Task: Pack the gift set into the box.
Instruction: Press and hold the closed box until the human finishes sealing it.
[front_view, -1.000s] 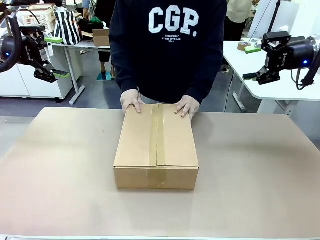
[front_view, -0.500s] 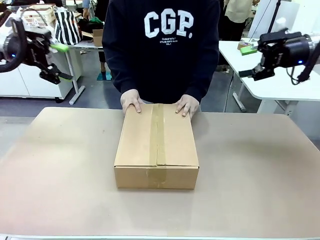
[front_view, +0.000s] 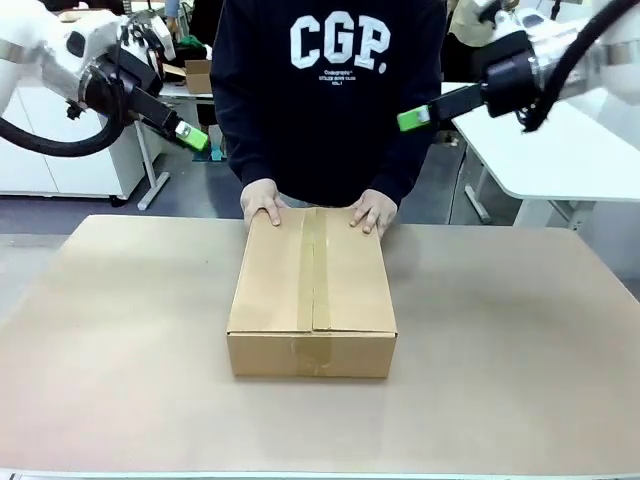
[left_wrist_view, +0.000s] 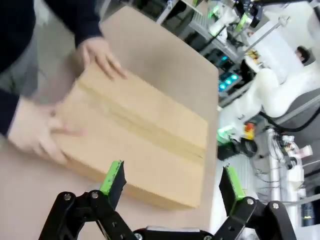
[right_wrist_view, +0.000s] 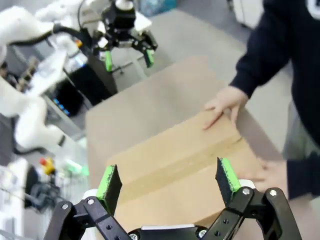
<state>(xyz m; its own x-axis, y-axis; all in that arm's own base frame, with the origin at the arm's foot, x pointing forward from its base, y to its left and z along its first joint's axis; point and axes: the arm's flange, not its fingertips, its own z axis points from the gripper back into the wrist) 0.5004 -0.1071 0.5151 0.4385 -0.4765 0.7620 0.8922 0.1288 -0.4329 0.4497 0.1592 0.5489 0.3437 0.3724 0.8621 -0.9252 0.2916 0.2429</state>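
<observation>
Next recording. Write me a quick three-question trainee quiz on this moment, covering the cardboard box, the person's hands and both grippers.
1. True or false: the cardboard box has its top flaps standing open.
2. Multiple choice: the person's hands rest on the box's A) far edge, B) near edge, C) front wall.
3. Fill in: the left gripper and the right gripper both hang above the box with their jaws ____.

Key: 1 false (flaps shut, tape along the seam); 2 A; 3 open.
</observation>
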